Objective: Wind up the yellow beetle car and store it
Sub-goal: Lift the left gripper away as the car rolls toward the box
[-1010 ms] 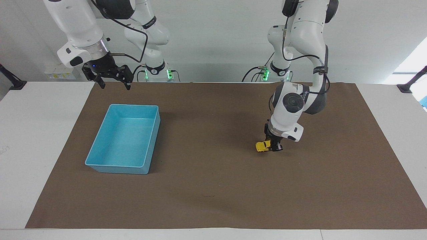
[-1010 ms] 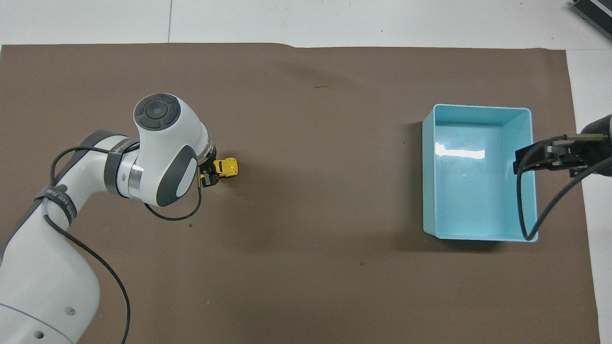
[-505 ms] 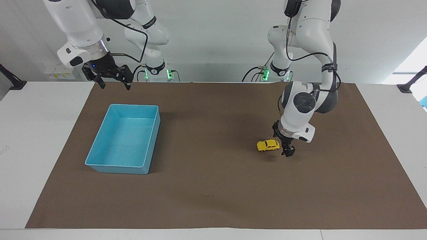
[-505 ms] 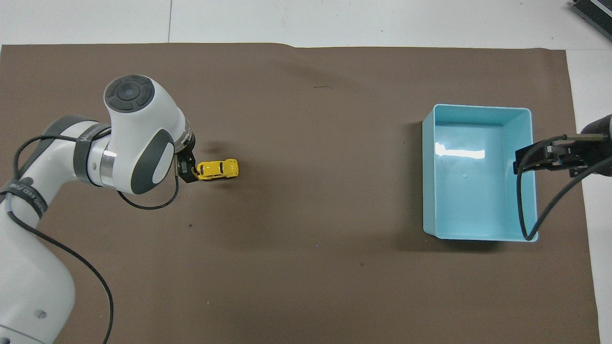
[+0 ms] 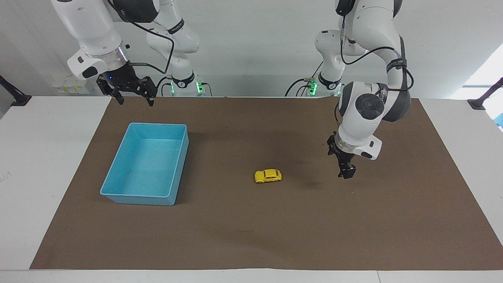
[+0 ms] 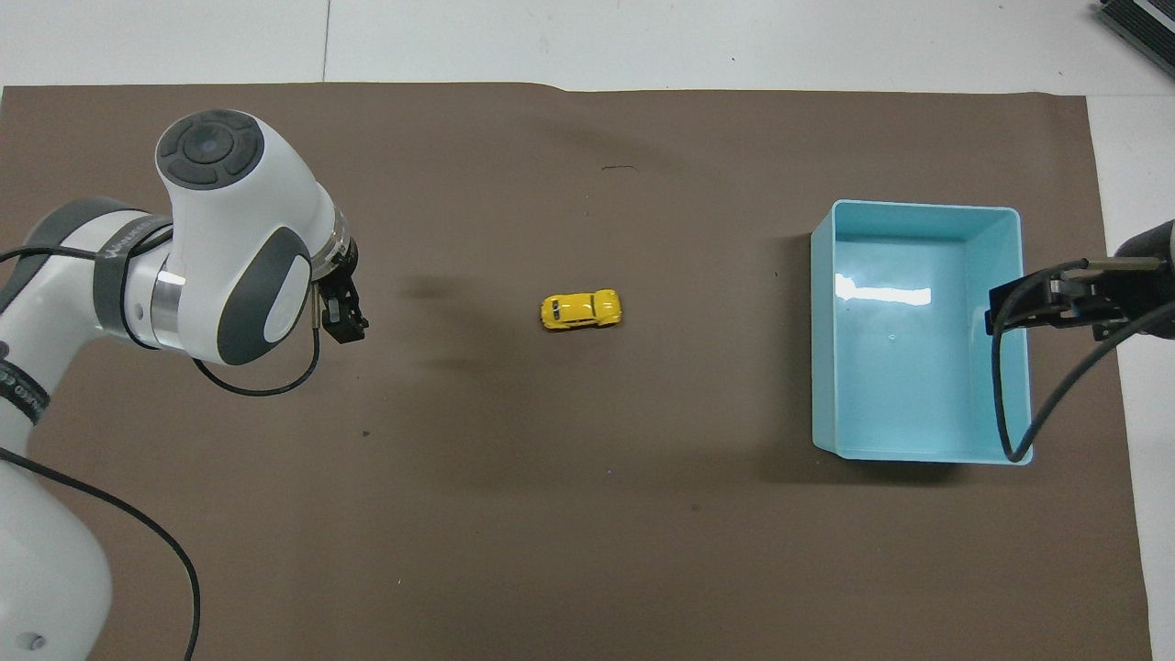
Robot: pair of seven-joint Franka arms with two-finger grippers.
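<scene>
From my station I see the car (image 5: 268, 176) standing on its wheels on the brown mat (image 5: 251, 236), about midway between the two arms' ends of the table, free of both grippers. It lies lengthwise along the table, between the tray (image 5: 118, 195) and my left gripper (image 5: 346, 173), and well apart from each; in the overhead view the car (image 6: 580, 310) sits alone on bare mat (image 6: 587, 551). The left gripper hangs just above the mat toward the left arm's end of the table, pointing down and holding nothing; I cannot tell whether its fingers are parted or together, as they read as one dark block in both views (image 6: 344, 321). The blue tray (image 6: 918, 209) sits on the mat toward the right arm's end and has nothing in it. My right gripper (image 5: 133, 100) waits raised, over the edge of the tray nearest the right arm's end of the table, its fingers (image 5: 119, 100) spread wide with nothing between them; the overhead view shows it (image 6: 1001, 321) over the tray's wall.
</scene>
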